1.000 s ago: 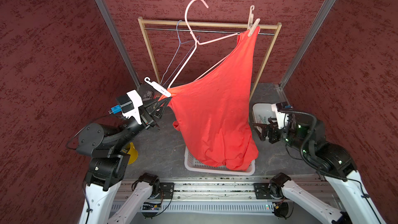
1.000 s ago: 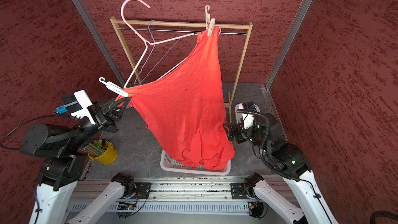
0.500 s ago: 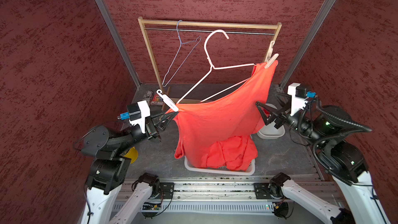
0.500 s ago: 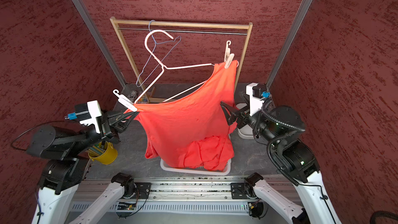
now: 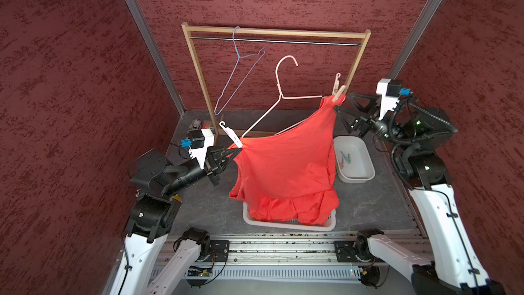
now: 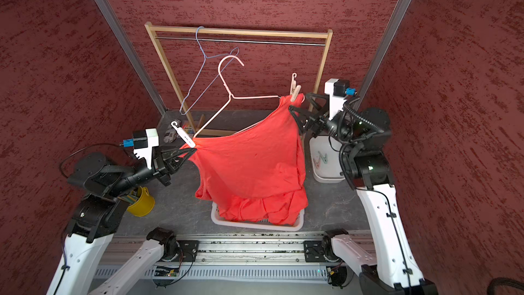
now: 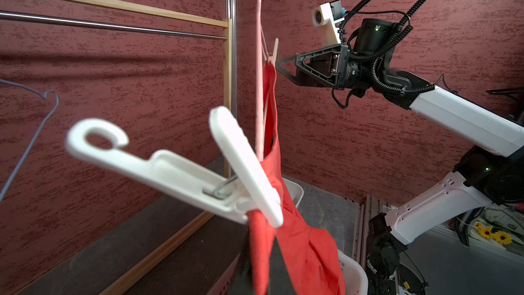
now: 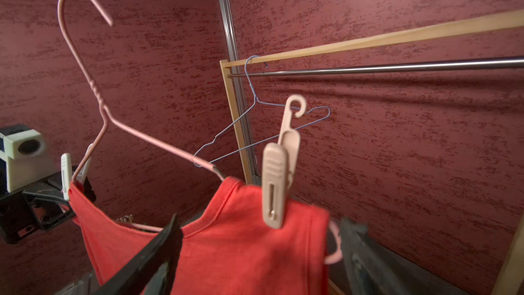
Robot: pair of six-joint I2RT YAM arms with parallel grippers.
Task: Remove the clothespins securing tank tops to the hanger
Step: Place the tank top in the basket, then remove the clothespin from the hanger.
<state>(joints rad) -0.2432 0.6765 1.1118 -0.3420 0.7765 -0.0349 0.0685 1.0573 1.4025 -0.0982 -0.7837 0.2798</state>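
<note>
**Red-walled booth: a tank top pegged to a pink hanger, between two robot arms**

Dark red, rough-plastered walls enclose a mottled grey tabletop. At far left a yellow cup stands beside the left arm's base.

The left gripper, black with triangular fingers, is clamped tight on one corner of the orange-red tank top. It grips just below a white plastic clothespin with a curled hook end and a metal spring. That peg bites the cloth onto the low end of a pink wire hanger.

Behind stands a pale wooden rack with a steel rod. A thin blue wire hanger hooks over the rack's top bar. The pink hanger is off the rack and tilted, left end low, right end high.

The soft, creased tank top stretches between the hanger's two ends. Its hem bunches into a white slotted plastic basket at the front of the table.

At the hanger's high right end, a beige ribbed clothespin, also hook-tipped, pins the other strap. The right gripper stands wide open, one finger on each side of that strap, just under the beige peg. Whether the fingers touch the cloth cannot be told.

Below the right gripper, a white oval tray sits on the table, holding a few small coloured pegs.
</note>
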